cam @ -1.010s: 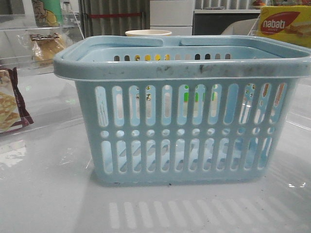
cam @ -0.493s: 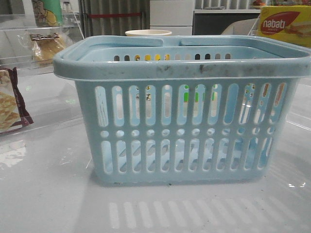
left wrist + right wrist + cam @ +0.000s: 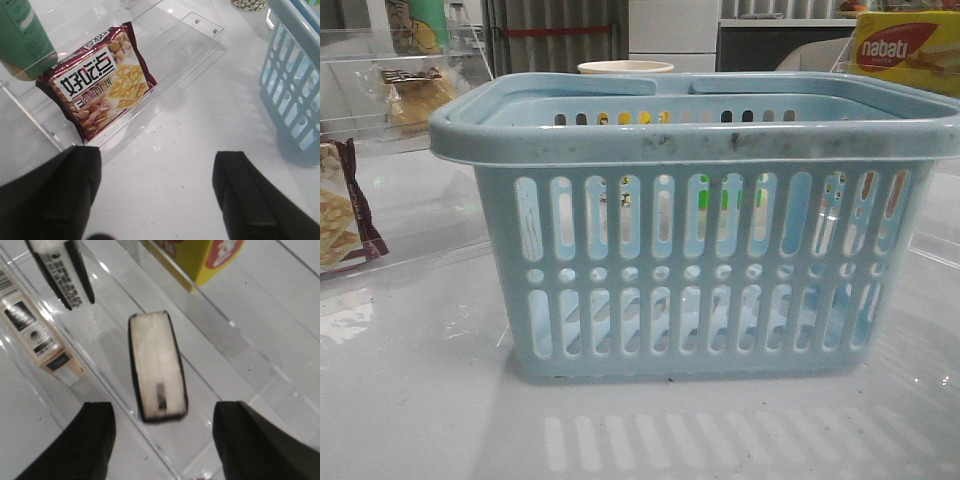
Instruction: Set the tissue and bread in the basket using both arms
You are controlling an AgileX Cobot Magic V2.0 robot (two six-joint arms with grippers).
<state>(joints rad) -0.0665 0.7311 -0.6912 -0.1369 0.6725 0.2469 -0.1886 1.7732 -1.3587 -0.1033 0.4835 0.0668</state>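
The pale blue slotted basket [image 3: 700, 270] stands in the middle of the front view, and its side shows in the left wrist view [image 3: 295, 85]. The bread [image 3: 415, 95] in clear wrap lies on a clear shelf at the back left. The tissue [image 3: 157, 365], a black-edged pack with a pale face, lies on a clear tray. My right gripper [image 3: 162, 427] is open just above it, a finger on either side of its near end. My left gripper [image 3: 159, 170] is open and empty over bare table. Neither gripper shows in the front view.
A maroon cracker packet [image 3: 100, 82] lies in a clear tray by a green tube [image 3: 22, 40], and shows in the front view [image 3: 345, 215]. A yellow nabati box [image 3: 905, 50] stands back right, a cup [image 3: 625, 68] behind the basket. Tubes [image 3: 65, 270] lie near the tissue.
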